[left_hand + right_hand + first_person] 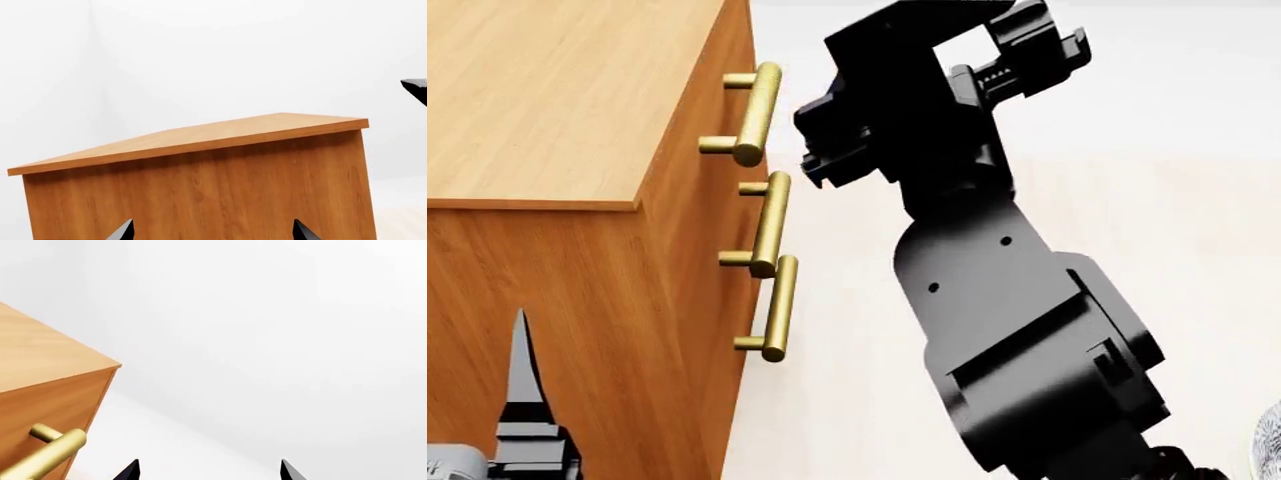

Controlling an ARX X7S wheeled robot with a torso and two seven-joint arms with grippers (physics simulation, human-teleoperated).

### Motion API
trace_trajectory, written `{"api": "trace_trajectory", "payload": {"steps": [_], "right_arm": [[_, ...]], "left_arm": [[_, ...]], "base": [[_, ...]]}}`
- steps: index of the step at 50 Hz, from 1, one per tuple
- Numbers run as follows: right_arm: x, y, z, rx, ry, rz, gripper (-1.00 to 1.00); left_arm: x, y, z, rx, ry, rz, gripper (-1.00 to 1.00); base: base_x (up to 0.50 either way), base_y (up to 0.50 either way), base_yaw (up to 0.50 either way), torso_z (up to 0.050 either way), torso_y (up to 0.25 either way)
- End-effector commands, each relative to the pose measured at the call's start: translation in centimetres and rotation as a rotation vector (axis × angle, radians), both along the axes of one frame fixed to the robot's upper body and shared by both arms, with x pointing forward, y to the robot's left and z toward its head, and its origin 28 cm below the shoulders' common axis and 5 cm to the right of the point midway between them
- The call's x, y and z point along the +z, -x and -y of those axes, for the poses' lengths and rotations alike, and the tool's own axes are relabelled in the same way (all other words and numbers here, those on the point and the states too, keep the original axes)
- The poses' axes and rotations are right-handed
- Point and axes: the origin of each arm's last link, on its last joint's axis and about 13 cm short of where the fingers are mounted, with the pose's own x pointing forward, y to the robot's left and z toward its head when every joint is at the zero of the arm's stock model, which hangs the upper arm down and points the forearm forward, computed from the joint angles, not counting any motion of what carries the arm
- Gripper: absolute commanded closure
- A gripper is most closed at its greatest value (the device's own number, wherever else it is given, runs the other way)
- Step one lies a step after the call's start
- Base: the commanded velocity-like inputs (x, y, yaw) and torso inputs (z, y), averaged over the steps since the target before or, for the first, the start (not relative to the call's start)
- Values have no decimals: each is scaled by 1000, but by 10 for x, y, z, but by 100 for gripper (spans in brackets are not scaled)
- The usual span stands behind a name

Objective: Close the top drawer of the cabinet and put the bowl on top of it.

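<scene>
Your boxy orange-brown wood-grain cabinet (547, 110) fills the left of the head view, its flat top bare wood, three brass bar handles down its front. The top drawer (737, 60), the uppermost one with the brass cylindrical handle (751, 113), sits flush with the two below it. Your right gripper (209, 471) hangs just beside that handle, fingertips spread wide with nothing between them. Your left gripper (212, 231) faces the cabinet's plain side, tips likewise well apart. A patterned pale sliver (1269, 442) at the head view's lower right edge may be the bowl; too little shows.
</scene>
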Motion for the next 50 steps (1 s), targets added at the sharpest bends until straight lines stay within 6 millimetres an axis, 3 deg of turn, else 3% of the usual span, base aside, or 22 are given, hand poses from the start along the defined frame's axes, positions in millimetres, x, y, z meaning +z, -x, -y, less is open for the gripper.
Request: {"api": "trace_trajectory", "payload": {"steps": [1,15,24,37,50], "right_arm": [[30,23,27,-71,82,63,-100],[45,75,84,-191,233,87,-100],[50,108,106,-237,299,80,-100],[31,153,134,-316,409,-1,-100],[26,202,159,-406,435,-67,-100]], "left_arm": [[0,0,0,-1,2,1,-100],[2,4,-1,3,5,13,-100],[1,4,0,7,3,12,-100],[-1,4,-3,15,23,10,-100],[2,5,-1,10,19,13,-100]], "base": [[0,0,0,0,0],[0,0,0,0,0],[0,0,0,0,0],[0,0,0,0,0],[0,0,0,0,0]]}}
